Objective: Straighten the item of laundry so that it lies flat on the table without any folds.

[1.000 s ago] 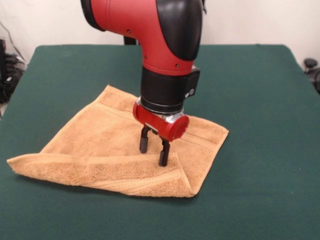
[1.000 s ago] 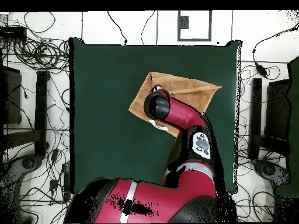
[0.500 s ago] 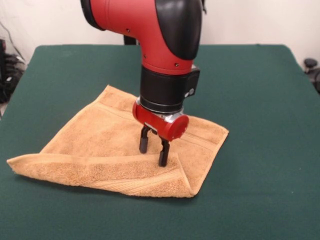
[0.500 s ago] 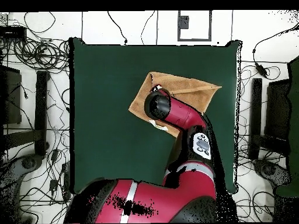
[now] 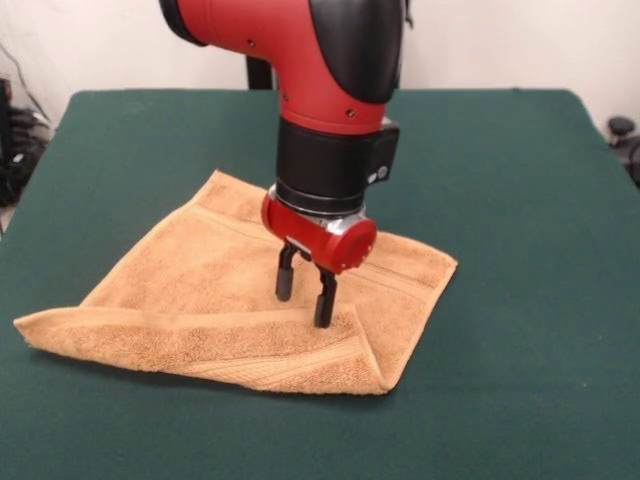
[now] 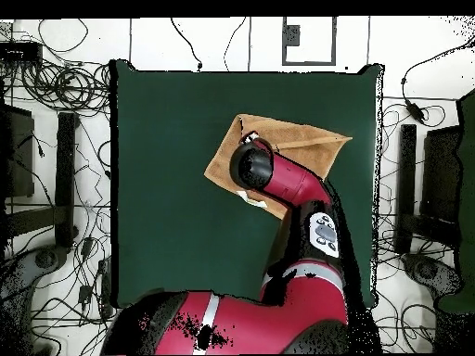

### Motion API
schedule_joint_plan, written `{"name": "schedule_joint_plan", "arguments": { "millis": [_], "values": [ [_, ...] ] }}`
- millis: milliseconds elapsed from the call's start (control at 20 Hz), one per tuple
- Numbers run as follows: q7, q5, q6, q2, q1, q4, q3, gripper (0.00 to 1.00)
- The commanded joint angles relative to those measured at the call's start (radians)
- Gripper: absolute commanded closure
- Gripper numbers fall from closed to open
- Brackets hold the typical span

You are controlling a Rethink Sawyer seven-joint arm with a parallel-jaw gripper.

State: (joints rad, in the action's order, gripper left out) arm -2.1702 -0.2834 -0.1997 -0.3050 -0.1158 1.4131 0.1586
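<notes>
The item of laundry (image 5: pixel 200 290), an orange-tan terry towel, lies on the dark green table (image 5: pixel 500 180) with its near edge folded back over itself in a long band. My gripper (image 5: pixel 303 303) points down over the towel's middle right, open, its two black fingers (image 5: pixel 285 285) just above or touching the cloth at the fold's edge, with nothing between them. In the overhead view the towel (image 6: pixel 297 144) lies right of the table's centre, and the arm covers part of it; the gripper is hidden there under the wrist. A small white tag (image 6: pixel 246 196) shows at the towel's lower edge.
The green table (image 6: pixel 167 185) shows on every side of the towel. Cables and dark equipment (image 6: pixel 56 158) lie on the floor beyond the table's left and right edges.
The gripper has shifted slightly to the left in the front view and risen a touch. The towel has not moved.
</notes>
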Motion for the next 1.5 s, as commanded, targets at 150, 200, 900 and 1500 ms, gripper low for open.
{"name": "schedule_joint_plan", "arguments": {
  "millis": [150,200,900,1500],
  "values": [
    [-0.194,-0.048,0.057,0.020,-0.030,0.070,-0.150,0.00],
    [-0.196,-0.048,0.068,0.030,-0.032,0.065,-0.154,0.00],
    [-0.207,-0.076,0.086,0.091,-0.011,0.031,-0.157,0.00],
    [-0.159,-0.062,0.050,0.098,0.011,0.000,-0.113,0.00]
  ]
}}
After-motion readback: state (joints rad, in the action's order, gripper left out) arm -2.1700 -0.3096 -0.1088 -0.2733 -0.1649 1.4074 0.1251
